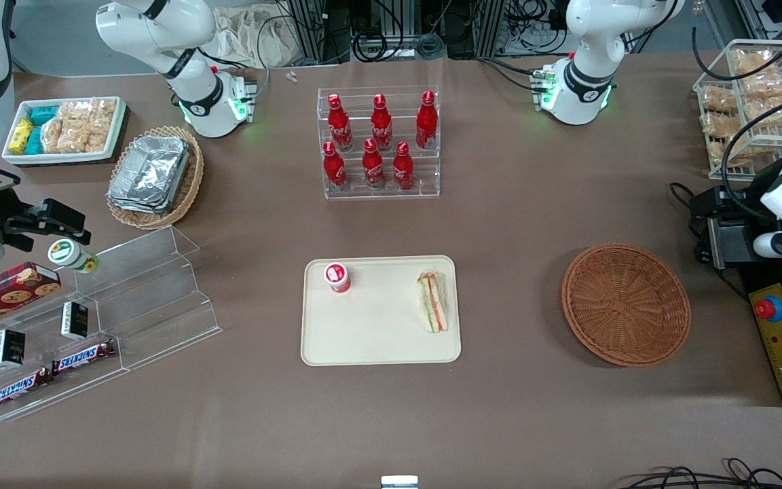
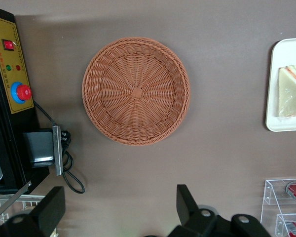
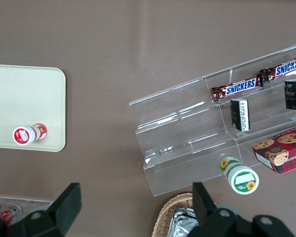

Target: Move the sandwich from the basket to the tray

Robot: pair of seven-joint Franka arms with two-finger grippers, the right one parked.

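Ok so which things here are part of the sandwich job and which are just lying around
In the job:
- sandwich, lying on the tray
- basket, nothing in it
- left arm's tool, open, above the table beside the basket

Lying about:
- small red cup on the tray
- cola bottles in a clear rack
- foil containers
- Snickers bars

Woven wicker basket [image 2: 136,91], smooth matt plastic tray [image 1: 381,339], matt brown table covering [image 1: 513,224], black claw [image 2: 119,212] above it.
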